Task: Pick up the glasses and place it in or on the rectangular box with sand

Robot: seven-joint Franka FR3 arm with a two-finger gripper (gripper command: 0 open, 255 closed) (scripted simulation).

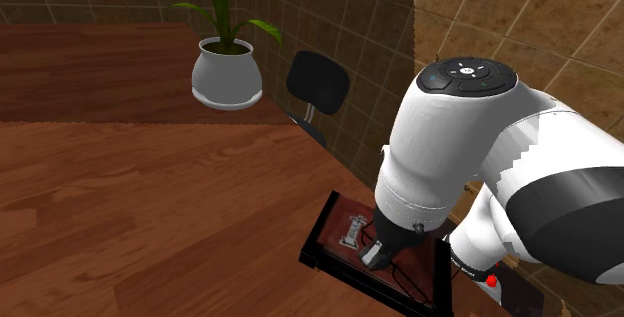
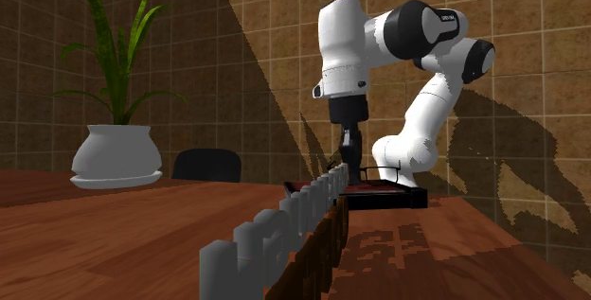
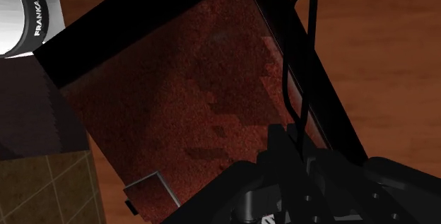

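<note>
The broad brown wooden desk carries everything. The white Franka arm with dark joints bends steeply down over the desk's near corner. Farther back stands a round white pot with a green plant. Under the arm sits the rectangular black-rimmed box of reddish-brown sand. The black end effector hangs low inside it; I cannot tell whether it is apart or clamped. The thin black wire glasses run along the box's rim up to the end effector. A small grey block lies on the sand.
</note>
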